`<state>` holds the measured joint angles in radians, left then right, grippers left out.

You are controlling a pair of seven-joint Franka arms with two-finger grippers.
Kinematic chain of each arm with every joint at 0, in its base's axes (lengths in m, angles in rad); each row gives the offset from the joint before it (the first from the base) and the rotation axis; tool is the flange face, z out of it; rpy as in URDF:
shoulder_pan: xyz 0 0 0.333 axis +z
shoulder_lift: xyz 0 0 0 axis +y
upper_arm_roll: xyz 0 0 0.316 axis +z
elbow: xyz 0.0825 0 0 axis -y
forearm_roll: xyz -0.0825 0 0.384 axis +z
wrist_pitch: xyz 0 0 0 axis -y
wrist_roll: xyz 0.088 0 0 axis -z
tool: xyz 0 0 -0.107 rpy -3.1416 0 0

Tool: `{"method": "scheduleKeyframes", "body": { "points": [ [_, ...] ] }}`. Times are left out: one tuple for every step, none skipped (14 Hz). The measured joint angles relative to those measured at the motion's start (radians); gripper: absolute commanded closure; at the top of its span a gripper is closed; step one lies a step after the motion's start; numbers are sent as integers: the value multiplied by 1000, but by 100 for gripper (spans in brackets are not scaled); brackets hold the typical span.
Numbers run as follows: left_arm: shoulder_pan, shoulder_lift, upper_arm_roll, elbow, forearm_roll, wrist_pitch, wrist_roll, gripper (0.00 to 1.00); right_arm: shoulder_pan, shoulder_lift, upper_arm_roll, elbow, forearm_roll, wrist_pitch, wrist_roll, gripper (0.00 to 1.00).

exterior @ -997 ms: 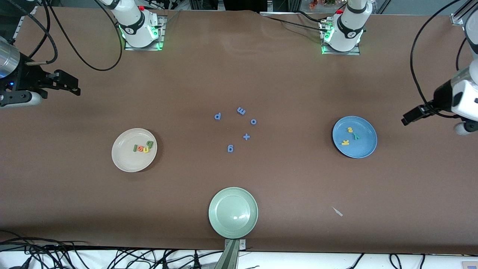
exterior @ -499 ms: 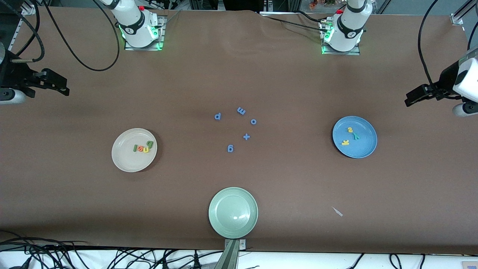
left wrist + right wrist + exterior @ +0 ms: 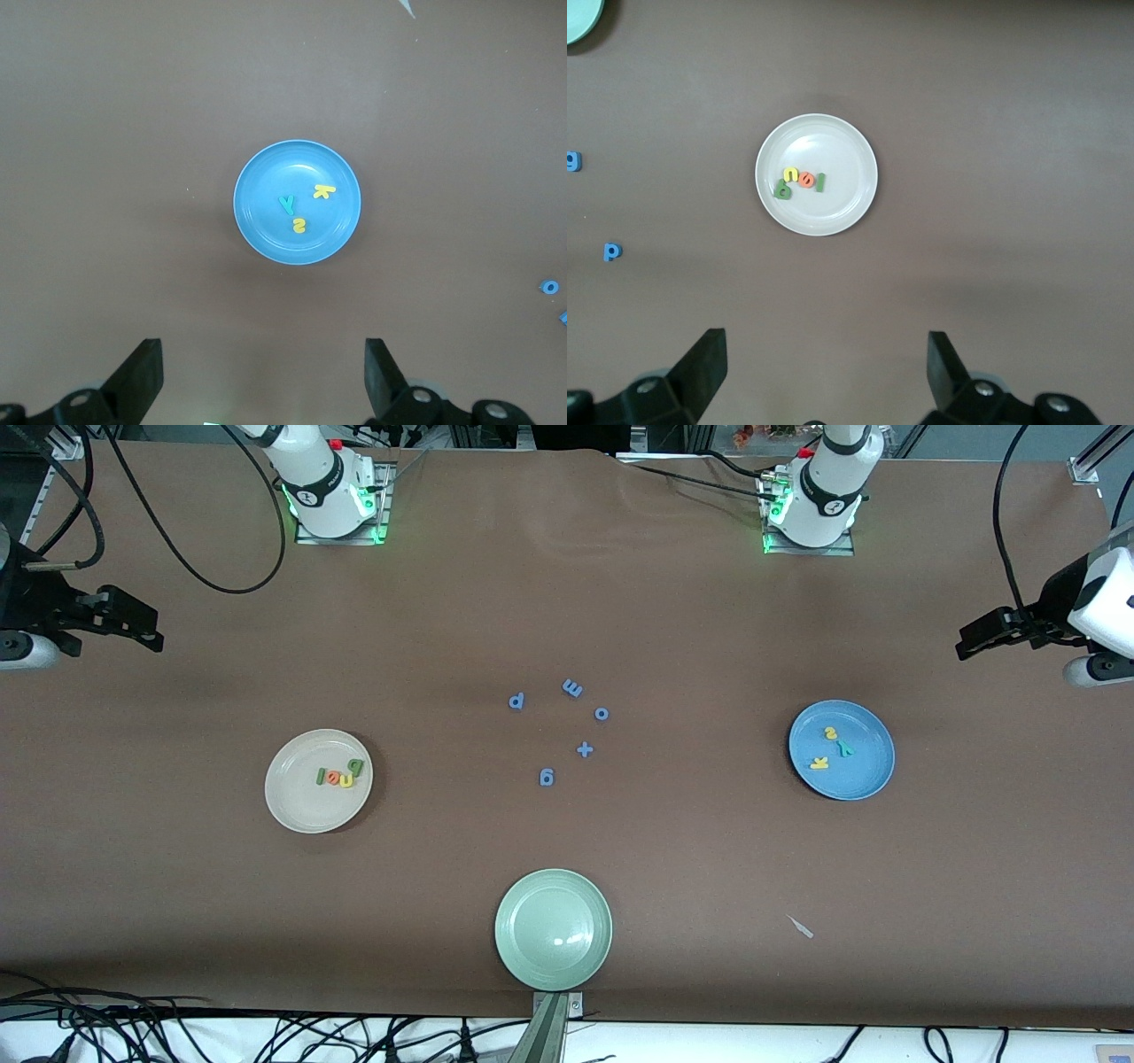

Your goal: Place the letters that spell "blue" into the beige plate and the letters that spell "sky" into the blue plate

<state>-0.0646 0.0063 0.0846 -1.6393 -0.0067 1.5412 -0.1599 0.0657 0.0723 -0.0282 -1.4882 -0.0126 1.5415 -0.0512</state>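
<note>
1. The beige plate (image 3: 318,780) sat on the desk (image 3: 673,868) toward the right arm's end, holding the letters that spell "blue" (image 3: 341,774) bunched together, some seemingly touching.
2. The blue plate (image 3: 841,750) sat toward the left arm's end, with the letters that spell "sky" (image 3: 831,747) lying in it, slightly apart.
3. The blue letters and plus sign (image 3: 562,731) lay on the desk between the two plates; the pale green plate (image 3: 553,929) sat nearest the front camera.
4. The left claw (image 3: 262,381) hung high over the desk, fingers spread, gripping nothing.
5. The right claw (image 3: 826,376) did likewise, spread and empty.
</note>
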Motion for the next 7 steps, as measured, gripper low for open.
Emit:
{"method": "scheduleKeyframes", "body": {
  "points": [
    [0,-2,0,6,-5,-11,2,0,0,0,0,0,-1,11,0,0],
    [0,-3,0,10,-7,-17,5,0,0,0,0,0,-2,16,0,0],
    [0,-4,0,10,-7,-19,7,0,0,0,-1,0,-3,18,0,0],
    [0,-3,1,10,-7,-20,8,0,0,0,-1,0,-4,19,0,0],
    [0,-3,2,10,-8,-20,8,0,0,0,-1,0,-4,19,0,0],
    [2,-3,4,10,-8,-21,8,0,0,0,-1,0,-4,20,0,0],
    [5,-3,8,10,-8,-21,9,0,0,0,-1,0,-4,20,0,0]
  ]
}}
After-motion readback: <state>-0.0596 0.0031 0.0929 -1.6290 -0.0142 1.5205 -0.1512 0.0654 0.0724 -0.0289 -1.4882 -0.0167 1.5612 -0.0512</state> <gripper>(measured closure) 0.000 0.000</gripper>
